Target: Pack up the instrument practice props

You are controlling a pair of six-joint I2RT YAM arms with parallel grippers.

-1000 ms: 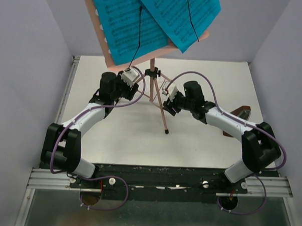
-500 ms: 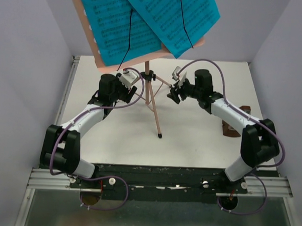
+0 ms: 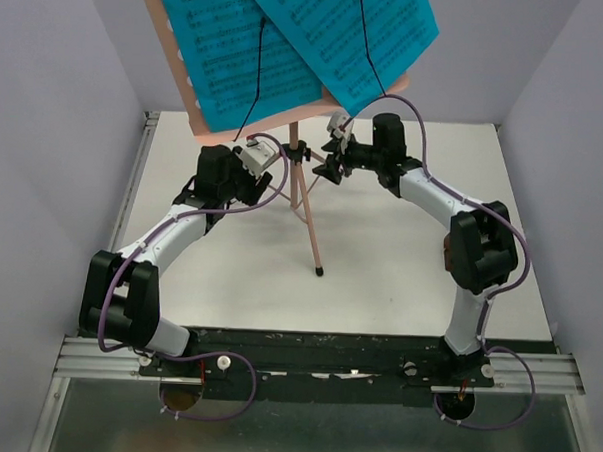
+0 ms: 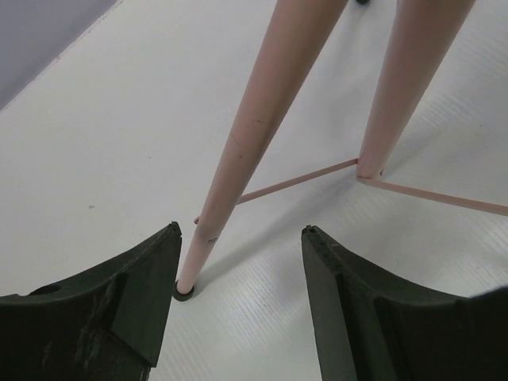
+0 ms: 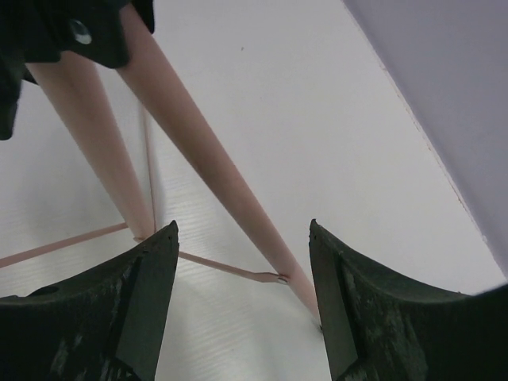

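Tipping is the risk: the music stand (image 3: 193, 106), planted on the desk (image 3: 379, 289) nearer its far edge and loaded up top with blue music sheets (image 3: 289, 45), could be toppled if a leg (image 4: 238, 151) is clipped by the left tool (image 4: 238, 238) or right tool (image 5: 242, 234), both held spread with nothing pinched. Against a second ago, the stand is seen shifted toward the left edge, and the right tool has been swung in from the right edge to beside the legs.
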